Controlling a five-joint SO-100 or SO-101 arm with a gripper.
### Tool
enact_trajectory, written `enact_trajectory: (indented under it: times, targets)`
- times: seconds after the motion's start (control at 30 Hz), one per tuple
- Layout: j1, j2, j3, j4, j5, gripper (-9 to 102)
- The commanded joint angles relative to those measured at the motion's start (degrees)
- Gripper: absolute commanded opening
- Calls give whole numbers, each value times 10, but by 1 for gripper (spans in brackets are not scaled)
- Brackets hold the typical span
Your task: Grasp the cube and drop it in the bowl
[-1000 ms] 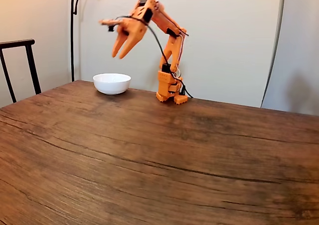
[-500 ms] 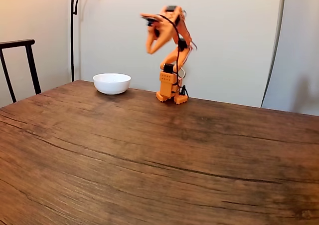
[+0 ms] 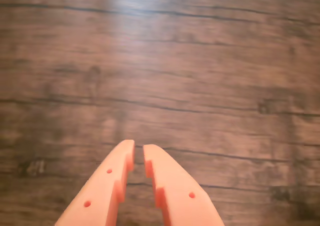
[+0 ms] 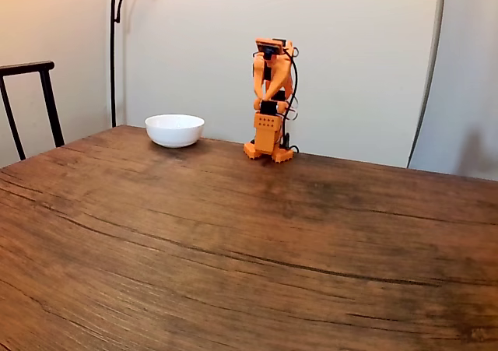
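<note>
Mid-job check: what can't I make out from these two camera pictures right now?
- Inside of the bowl: the fixed view is low, so the bowl's near wall hides what lies in it.
- Gripper: in the wrist view the bottom edge cuts off its base; the fingers stand nearly together with nothing between them.
- Table: wrist view is blurred, fine detail lost.
- Arm: folded up in the fixed view, gripper too small to read.

A dark wooden bench [image 4: 233, 242] shows heavy, cracked grain under a dull sheen. The bowl [image 4: 174, 130] is glossy white; the arm [image 4: 270, 102] and end effector [image 3: 138, 156] are matt orange plastic.
</note>
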Motion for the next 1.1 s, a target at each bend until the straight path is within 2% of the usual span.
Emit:
enact_trajectory:
  times: [0.0,0.53,1.07]
  targets:
    - [-18,4,3,-7,4,1]
    - [-25,6,-2,2,31,0]
    - [0,6,197,-8,-2,0]
